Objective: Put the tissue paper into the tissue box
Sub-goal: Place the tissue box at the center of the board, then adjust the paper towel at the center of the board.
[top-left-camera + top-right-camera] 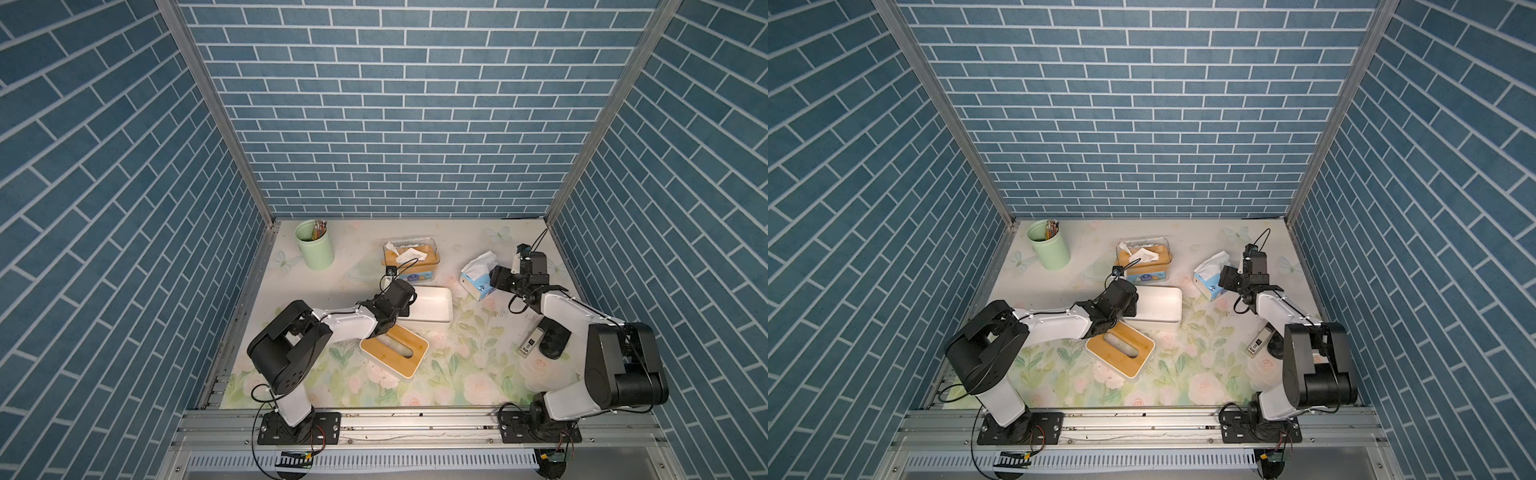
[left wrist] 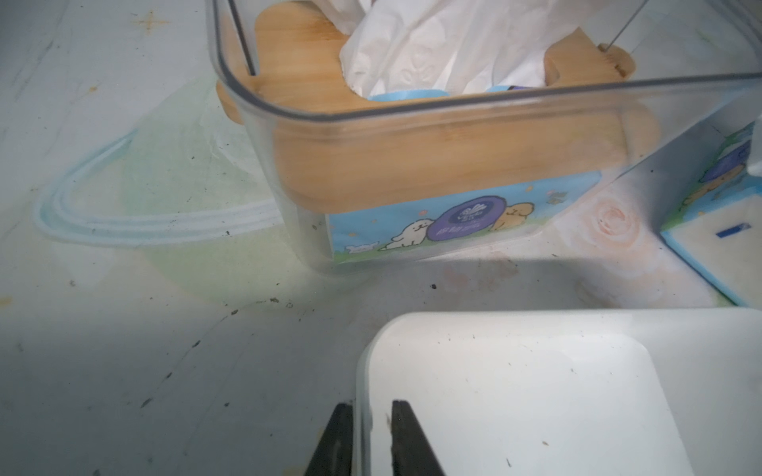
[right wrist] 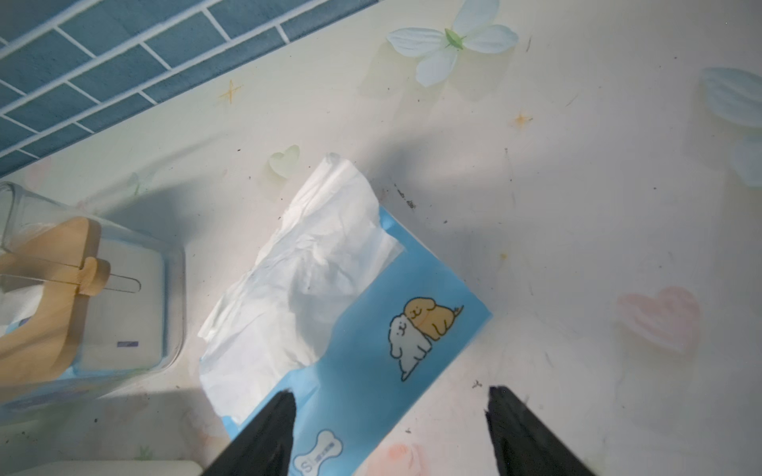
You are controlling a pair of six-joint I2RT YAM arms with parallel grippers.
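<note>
Right tool (image 3: 391, 393) (splayed) over tissue pack (image 3: 371, 329)

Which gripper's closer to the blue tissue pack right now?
Right. The right gripper hangs over one end of the blue tissue pack, jaws open; the left gripper is farther off, straddling the rim of the white box.

Blue brick-patterned walls (image 1: 415, 104) with white mortar lines close me in at the back and on both sides. They meet at the corners behind slanting grey aluminium posts (image 1: 223, 124). My bench (image 1: 457, 374) wears a pale glossy sheet printed with pink roses, green leaves, a white butterfly (image 3: 451, 39) and a faint pink heart (image 3: 657, 319). A grey slotted aluminium rail (image 1: 415, 428) runs along its near edge. Soft light from above throws blurred shadows on the sheet.
</note>
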